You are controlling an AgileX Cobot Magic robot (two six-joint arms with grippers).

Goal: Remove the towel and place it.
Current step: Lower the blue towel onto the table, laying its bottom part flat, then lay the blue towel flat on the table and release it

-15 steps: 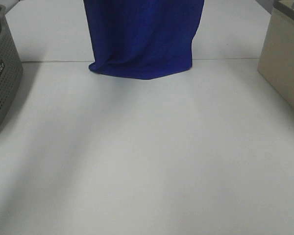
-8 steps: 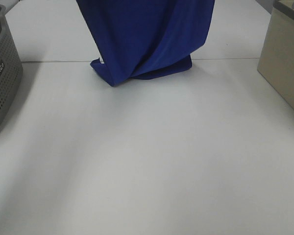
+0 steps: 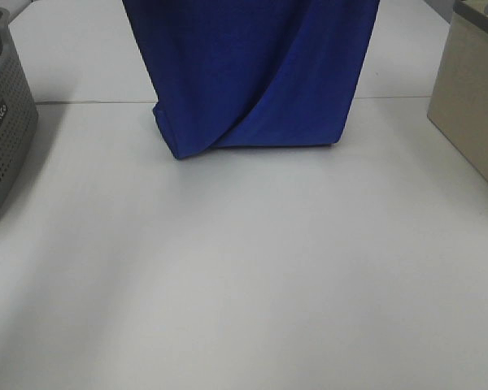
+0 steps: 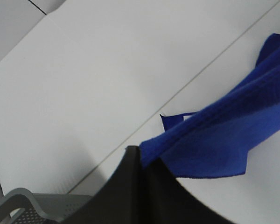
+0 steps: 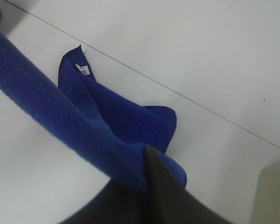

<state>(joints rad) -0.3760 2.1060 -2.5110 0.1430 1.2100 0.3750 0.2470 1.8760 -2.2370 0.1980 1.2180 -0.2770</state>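
From overhead I see no grippers, only one towel, a plush royal-blue sheet hanging with its lower fold on the smooth white table. The wrist cameras show more: my left gripper and right gripper each pinch a top edge tight, cloth draping below them, with one white tag on the crumpled part beneath. Off to the sides are one perforated grey basket and one beige box.

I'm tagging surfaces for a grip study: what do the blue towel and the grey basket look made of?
The towel: soft plush cloth, likely microfibre, matte; its surface looks smooth in the right wrist view and it drapes in folds. The basket: probably moulded plastic, matte grey; its wall pierced by rows of holes.
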